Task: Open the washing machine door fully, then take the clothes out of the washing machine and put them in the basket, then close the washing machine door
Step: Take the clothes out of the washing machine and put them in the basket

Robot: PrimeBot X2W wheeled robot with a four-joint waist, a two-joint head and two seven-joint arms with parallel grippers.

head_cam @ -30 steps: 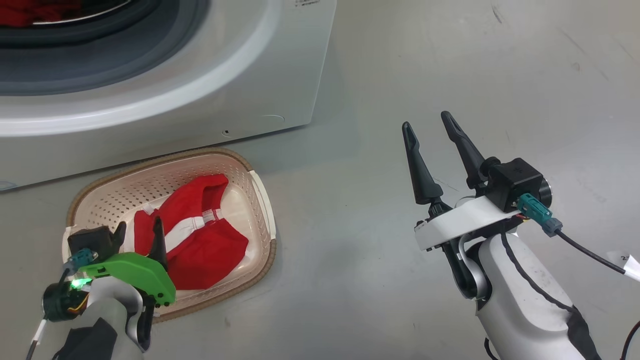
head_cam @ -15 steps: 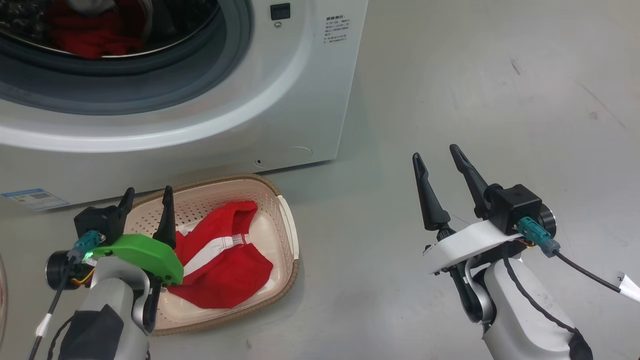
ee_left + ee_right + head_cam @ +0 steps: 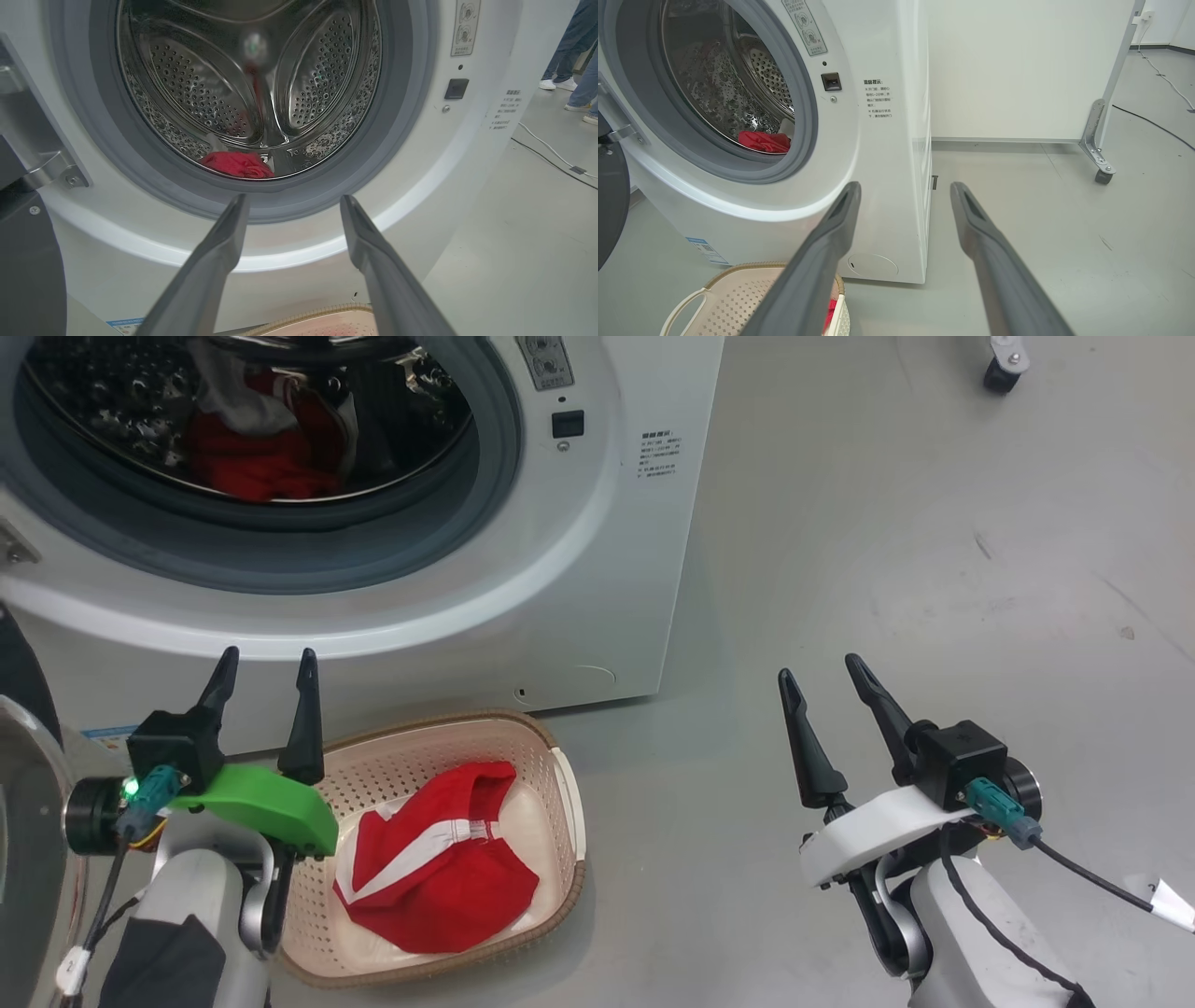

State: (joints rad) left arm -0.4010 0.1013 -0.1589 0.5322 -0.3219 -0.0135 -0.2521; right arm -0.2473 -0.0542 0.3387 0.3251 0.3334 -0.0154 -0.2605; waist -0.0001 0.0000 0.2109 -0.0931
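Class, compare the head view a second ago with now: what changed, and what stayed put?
The head camera tilted up, showing more of the washing machine. The left gripper, open and empty, rose from over the basket towards the drum mouth. Unchanged: right gripper open, red garment in the basket, red clothes inside the machine.

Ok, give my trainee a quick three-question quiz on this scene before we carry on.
1. True or false: the drum is empty.
2. Fill in: the right gripper is ____ (open or shut).
3. Which is nearer the basket? A left gripper, B right gripper.
Key: 1 false, red clothes lie in it; 2 open; 3 A.
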